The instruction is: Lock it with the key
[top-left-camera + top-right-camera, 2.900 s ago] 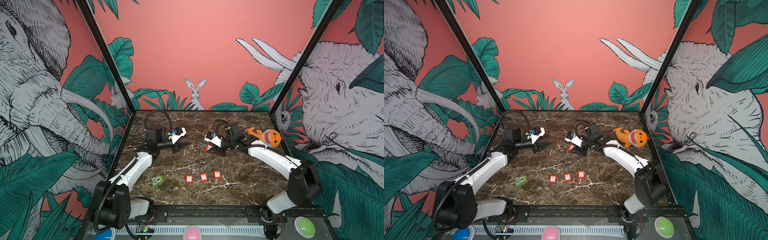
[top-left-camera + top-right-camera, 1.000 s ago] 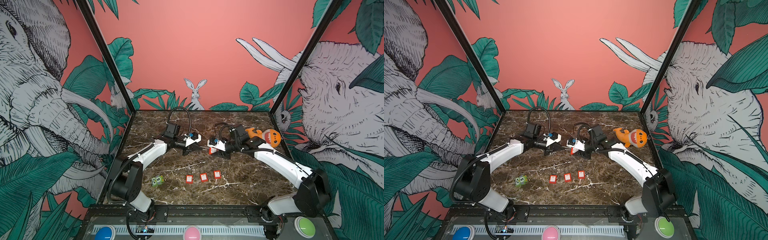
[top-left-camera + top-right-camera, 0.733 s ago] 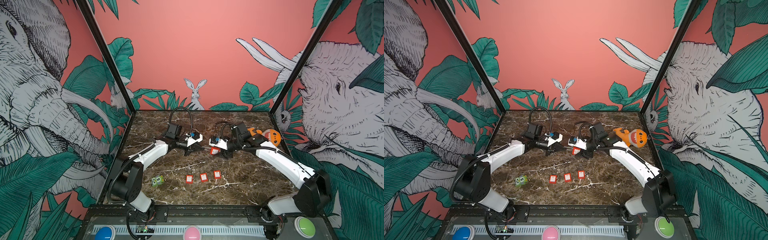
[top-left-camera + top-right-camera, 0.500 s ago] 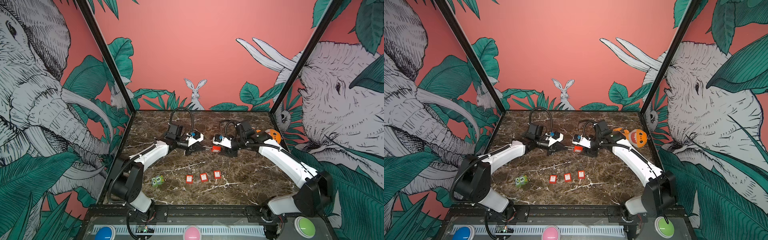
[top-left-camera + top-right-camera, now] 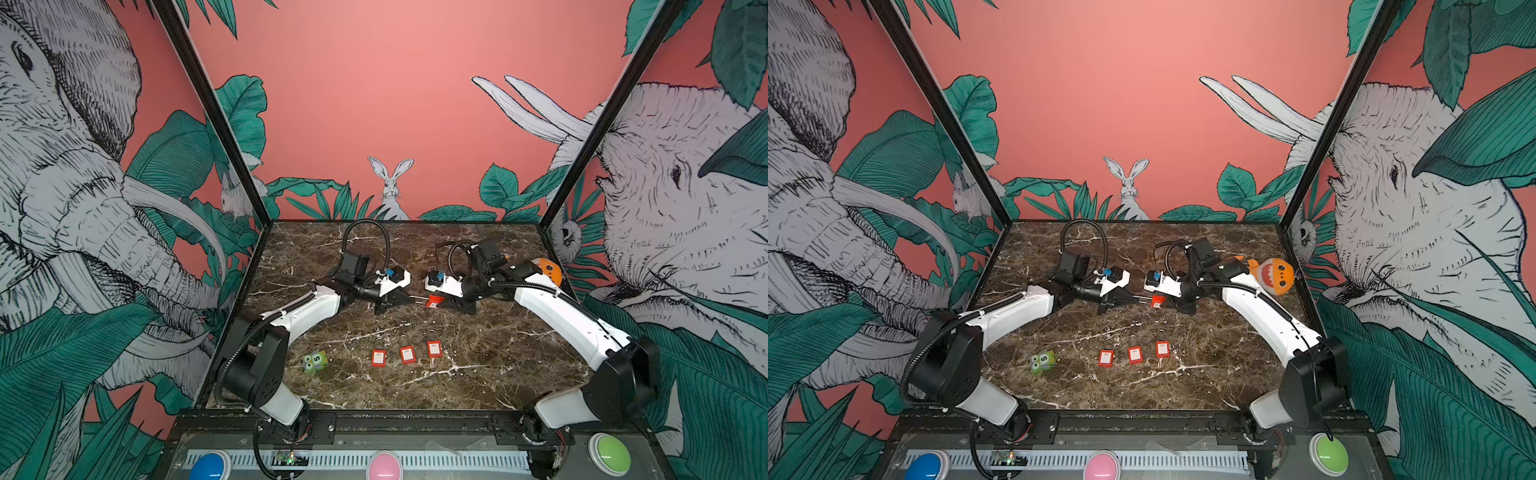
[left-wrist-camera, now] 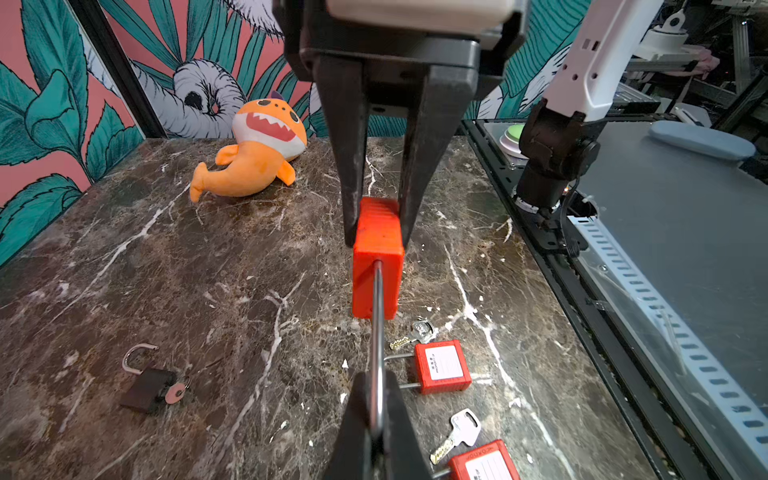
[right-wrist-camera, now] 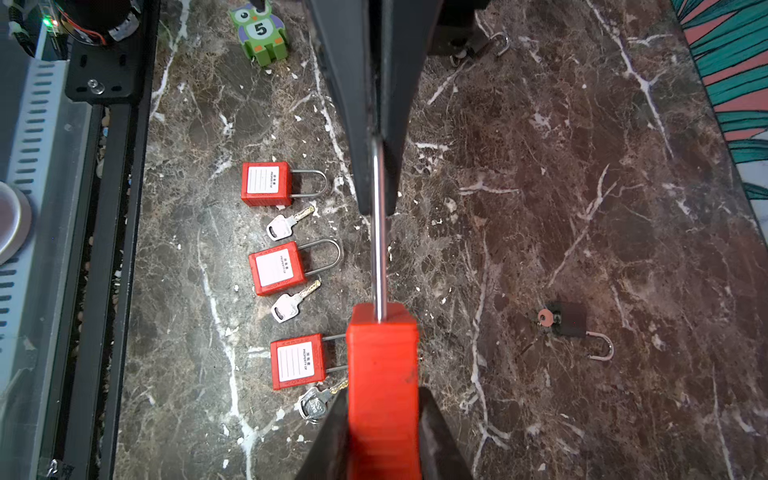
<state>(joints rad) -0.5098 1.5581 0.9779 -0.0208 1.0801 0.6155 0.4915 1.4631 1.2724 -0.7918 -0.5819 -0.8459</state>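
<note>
Over our marble bench (image 5: 478, 374), amid jungle murals (image 5: 62, 208), left fingers (image 6: 355, 432) pinch the shackle (image 6: 377, 332), right fingers (image 6: 347, 166) clamp the red padlock (image 6: 378, 257).

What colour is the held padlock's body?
Bright red: the padlock body shows best in the right wrist view.

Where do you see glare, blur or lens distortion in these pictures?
Left wrist view: red padlock sharp, left hand at the lens soft. Right wrist view: a bright glint runs along the shackle; keys crisp. Both top views: even light, soft shadows, frame posts leaning outward from the wide lens.
</note>
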